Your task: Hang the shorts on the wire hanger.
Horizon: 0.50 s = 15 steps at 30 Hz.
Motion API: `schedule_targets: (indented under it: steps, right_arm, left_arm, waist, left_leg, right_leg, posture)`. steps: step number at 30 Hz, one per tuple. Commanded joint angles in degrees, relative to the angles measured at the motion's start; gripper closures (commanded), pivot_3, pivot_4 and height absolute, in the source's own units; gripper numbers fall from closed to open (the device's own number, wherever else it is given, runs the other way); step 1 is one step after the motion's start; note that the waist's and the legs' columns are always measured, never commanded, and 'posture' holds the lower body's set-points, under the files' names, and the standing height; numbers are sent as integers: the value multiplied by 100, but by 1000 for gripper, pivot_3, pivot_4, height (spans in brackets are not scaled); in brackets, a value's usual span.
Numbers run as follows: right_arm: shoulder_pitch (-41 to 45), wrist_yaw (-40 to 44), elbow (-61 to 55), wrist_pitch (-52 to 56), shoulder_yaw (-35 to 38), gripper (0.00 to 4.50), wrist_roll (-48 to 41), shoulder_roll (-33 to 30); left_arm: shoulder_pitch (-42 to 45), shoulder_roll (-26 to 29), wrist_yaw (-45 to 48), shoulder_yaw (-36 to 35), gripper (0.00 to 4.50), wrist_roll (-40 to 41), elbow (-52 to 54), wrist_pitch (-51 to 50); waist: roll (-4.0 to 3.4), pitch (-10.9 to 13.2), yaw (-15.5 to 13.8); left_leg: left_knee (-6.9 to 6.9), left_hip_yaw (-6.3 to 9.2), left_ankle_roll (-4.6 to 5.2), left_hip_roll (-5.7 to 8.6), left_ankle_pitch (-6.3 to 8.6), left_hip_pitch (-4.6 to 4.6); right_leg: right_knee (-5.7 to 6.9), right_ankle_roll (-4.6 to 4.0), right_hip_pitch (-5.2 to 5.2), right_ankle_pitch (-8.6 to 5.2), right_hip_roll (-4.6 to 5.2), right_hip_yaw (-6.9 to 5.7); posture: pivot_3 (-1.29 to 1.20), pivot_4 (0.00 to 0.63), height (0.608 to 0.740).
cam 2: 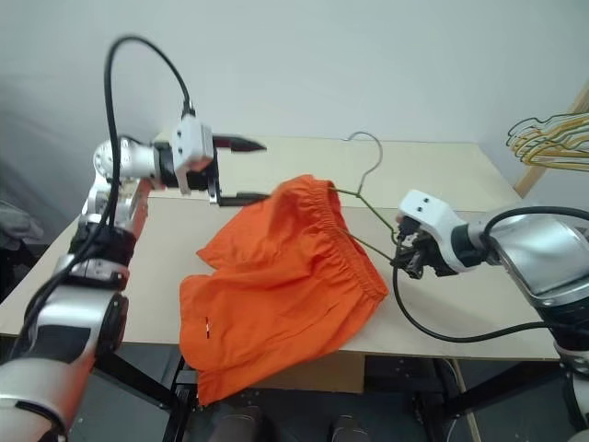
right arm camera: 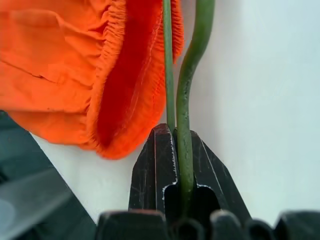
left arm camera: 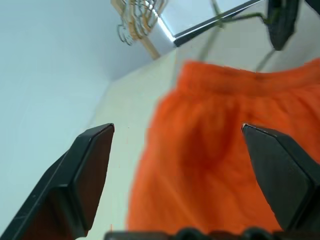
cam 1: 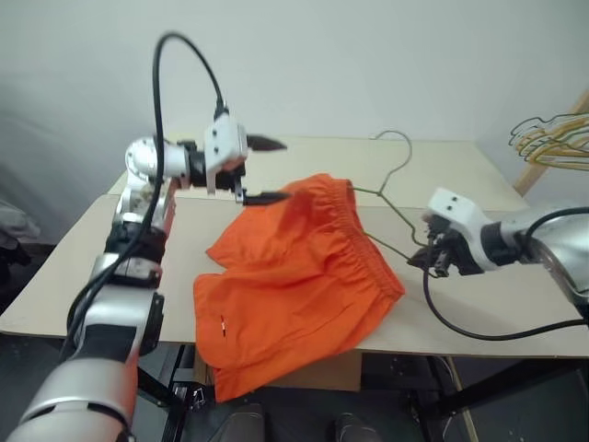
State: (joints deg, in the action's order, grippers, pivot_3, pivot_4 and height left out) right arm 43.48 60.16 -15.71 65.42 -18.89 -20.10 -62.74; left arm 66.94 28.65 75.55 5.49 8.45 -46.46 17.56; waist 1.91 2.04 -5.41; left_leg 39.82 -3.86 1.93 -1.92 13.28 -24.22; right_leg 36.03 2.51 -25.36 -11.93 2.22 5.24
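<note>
Two grippers work over the table (cam 1: 479,175). The right gripper (right arm camera: 177,150) is pinched tight on the wire hanger (cam 1: 394,189), whose lower end runs into the waistband of the orange shorts (cam 1: 294,276). The shorts lie crumpled at the table's front, partly over its edge. The left gripper (cam 1: 265,170) hangs spread wide just above the waistband, gripping nothing.

Orange shorts (cam 1: 299,281) mid-frame on table (cam 1: 479,295); wire hanger (cam 1: 391,189) pinched by right gripper (cam 1: 433,258); left gripper (cam 1: 262,170) agape upper left.
</note>
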Motion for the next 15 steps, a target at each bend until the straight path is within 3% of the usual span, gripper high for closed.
schedule_targets:
  steps: [1, 4, 10, 14, 15]
  right_arm:
    - [637, 215, -73, -7, -478, 4500, 262, 103]
    - [1082, 508, 65, -195, -910, 4500, 460, 194]
    - [1527, 935, 312, -387, -1268, 4500, 706, 304]
    - [1629, 1074, 405, -409, -1329, 4500, 795, 366]
    - [1638, 1105, 409, -404, -1332, 4500, 815, 375]
  left_arm:
    - [579, -65, 440, 125, 75, -244, -754, 628]
    - [872, -138, 1161, 450, 75, -549, -1256, 1144]
    - [1138, -394, 1626, 921, 75, -1203, -1948, 1483]
    - [1189, -476, 1296, 1217, 75, -1701, -2134, 1655]
    - [1198, -459, 1064, 1308, 462, -1898, -2176, 1771]
  waist:
    - [0, 0, 46]
    - [0, 0, 147]
    - [0, 0, 188]
    - [0, 0, 203]
    - [0, 0, 203]
  left_leg:
    - [0, -1, -4, 0, 3, -1]
    - [0, -5, -8, 1, 6, -18]
    - [7, -4, -8, 3, 7, -74]
    - [7, -4, -7, 3, 7, -79]
    - [7, -4, -7, 2, 7, -78]
  right_leg:
    - [0, -1, -1, 0, 1, 2]
    - [4, -35, -20, 22, 1, 6]
    - [22, -5, -84, 41, -1, 10]
    - [22, -6, -90, 42, 0, 11]
    - [24, -6, -90, 42, -1, 10]
  posture:
    - [51, 0, 740]
    - [54, 0, 740]
    - [52, 0, 740]
    - [46, 0, 740]
    - [46, 0, 740]
